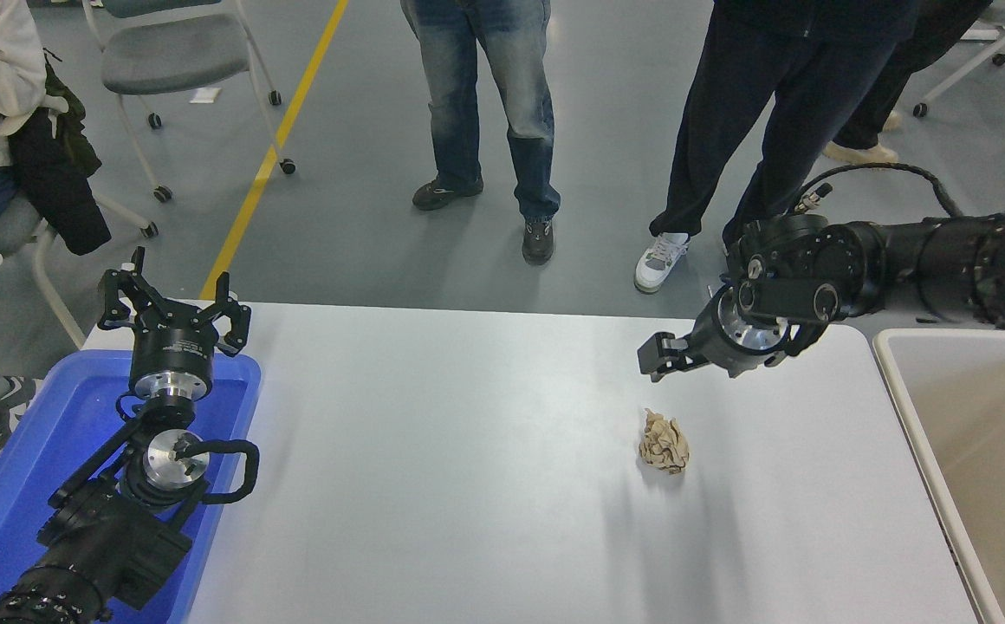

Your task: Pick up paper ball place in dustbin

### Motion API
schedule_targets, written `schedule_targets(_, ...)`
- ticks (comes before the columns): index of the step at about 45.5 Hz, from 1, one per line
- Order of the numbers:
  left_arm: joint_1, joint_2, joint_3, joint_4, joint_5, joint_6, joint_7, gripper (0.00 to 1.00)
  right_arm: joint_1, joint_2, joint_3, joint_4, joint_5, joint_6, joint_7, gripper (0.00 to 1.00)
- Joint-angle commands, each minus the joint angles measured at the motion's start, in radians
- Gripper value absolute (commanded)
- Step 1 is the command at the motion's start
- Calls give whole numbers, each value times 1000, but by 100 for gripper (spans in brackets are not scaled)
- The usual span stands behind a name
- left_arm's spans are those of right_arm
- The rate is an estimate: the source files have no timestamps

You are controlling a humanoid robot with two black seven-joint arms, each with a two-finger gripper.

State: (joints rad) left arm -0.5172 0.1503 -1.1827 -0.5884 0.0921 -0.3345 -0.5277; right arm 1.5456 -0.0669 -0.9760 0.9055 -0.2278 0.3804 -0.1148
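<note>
the black left gripper (175, 305) is seen parked at eight o'clock over the bright blue plastic tray (0, 511), fingers spread. the crumpled tan paper ball (664, 442) is found on the white table (468, 468), well apart from the beige rectangular dustbin (905, 386) at three o'clock. beyond the ball, toward one o'clock, the black right gripper (663, 355) is held above the table; its fingers are parted.

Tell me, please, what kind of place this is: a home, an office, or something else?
Probably a robotics lab or test hall, not a home. The grey floor has a yellow line, people stand watching at the far side of the white table, and rolling chairs stand around.
</note>
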Motion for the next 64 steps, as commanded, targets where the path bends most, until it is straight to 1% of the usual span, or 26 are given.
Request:
schedule_targets(1,0,0,0,1,0,0,0,99,-143,48,17,-99,-5,-113,0,100)
schedule_targets(6,-1,0,0,1,0,0,0,99,-186,64,17,-123,-13,-135,0,100)
schedule_targets(12,0,0,0,1,0,0,0,99,-231,64,37,-145,-68,-169,0,100)
schedule_targets(16,0,0,0,1,0,0,0,99,-254,64,48,-154,-82,-179,0,100)
schedule_targets(23,0,0,0,-2,0,0,0,99,-275,65,49,-165,-84,-209,0,100)
schedule_targets(51,0,0,0,1,0,0,0,99,-315,67,49,-169,-113,-227,0,99)
schedule_targets(54,0,0,0,1,0,0,0,99,-317,67,49,-169,-113,-229,0,96)
schedule_targets(56,0,0,0,1,0,0,0,99,-317,67,49,-169,-113,-227,0,91)
schedule_targets(64,-1,0,0,1,0,0,0,99,-317,67,49,-168,-113,-226,0,63)
